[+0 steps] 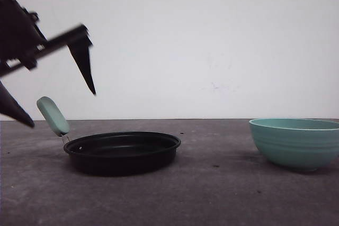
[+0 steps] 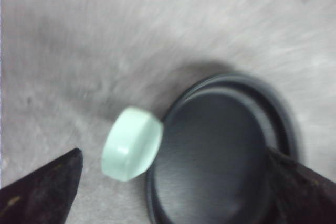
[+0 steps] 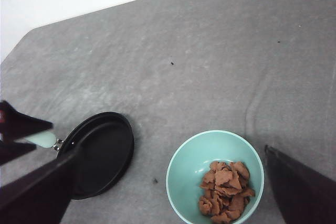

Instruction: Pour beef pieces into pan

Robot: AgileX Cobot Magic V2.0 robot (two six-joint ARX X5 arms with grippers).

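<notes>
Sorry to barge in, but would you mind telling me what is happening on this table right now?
Nothing has been poured yet. The beef pieces lie in the teal bowl, which stands on the grey table apart from the black pan. The pan looks empty. The left claw is open and hangs above the pan's mint-green handle without gripping it. The right claw is open too, hovering over the bowl with a finger on either side, holding nothing.
</notes>
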